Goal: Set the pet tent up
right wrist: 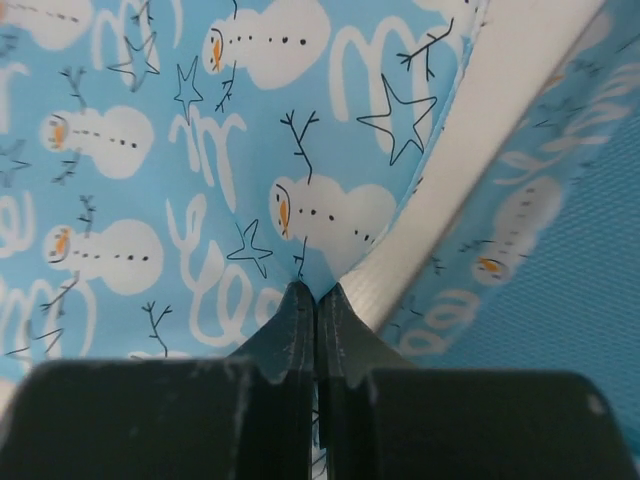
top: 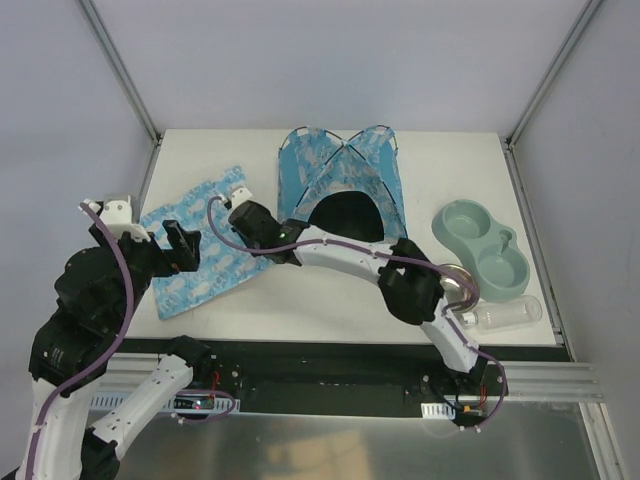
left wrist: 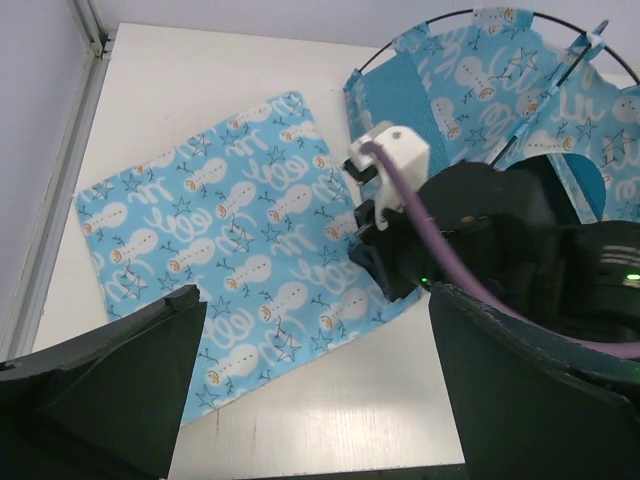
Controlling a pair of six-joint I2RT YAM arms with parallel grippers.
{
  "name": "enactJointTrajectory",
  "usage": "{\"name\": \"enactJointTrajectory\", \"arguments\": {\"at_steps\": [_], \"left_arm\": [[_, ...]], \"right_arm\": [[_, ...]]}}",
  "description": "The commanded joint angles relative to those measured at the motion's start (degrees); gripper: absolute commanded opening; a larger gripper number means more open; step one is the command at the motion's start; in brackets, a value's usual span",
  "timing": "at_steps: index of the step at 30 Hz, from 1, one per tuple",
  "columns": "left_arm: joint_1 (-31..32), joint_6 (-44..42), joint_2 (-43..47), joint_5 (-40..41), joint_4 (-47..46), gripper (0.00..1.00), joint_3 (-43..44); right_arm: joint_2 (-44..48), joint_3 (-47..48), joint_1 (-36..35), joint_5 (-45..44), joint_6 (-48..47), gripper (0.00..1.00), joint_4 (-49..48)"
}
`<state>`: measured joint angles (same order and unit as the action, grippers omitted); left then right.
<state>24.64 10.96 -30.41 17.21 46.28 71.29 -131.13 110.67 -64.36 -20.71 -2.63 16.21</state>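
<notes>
The tent [top: 340, 175] stands at the back of the table [top: 330, 310]. The right gripper [right wrist: 316, 292] is pinched tight on the edge of the mat [right wrist: 150, 150]; the left gripper [left wrist: 315, 300] hangs wide open, empty. Better to slide the mat low toward the doorway [top: 348, 215], slowly.

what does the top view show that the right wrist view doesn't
Only the top view: the whole tent standing, its poles crossed, the double bowl, the bottle and both arms. Only the right wrist view: the right jaws shut tight, pinching the mat's edge. Both: the snowman-print mat and tent fabric.
</notes>
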Motion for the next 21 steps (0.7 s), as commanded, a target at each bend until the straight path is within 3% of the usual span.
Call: {"name": "enactJointTrajectory", "arguments": {"at_steps": [1,13,21], "left_arm": [[-0.39,0.29,-0.96,1.68,-1.72,0.98,3.59],[-0.39,1.34,-4.56,-4.91,-3.56,0.98,7.03],[-0.39,2.22,-8.16,-9.82,-11.2,0.98,2.73]], "right_arm": [[14.31,-0.98,-0.94,-1.88,-5.27,0.0,-0.04],[41.89,-18.2,-2.62,-15.67,-5.1,0.0,0.31],[58.6,-24.45,-2.7,-25.24,-3.7,0.0,11.55]]}}
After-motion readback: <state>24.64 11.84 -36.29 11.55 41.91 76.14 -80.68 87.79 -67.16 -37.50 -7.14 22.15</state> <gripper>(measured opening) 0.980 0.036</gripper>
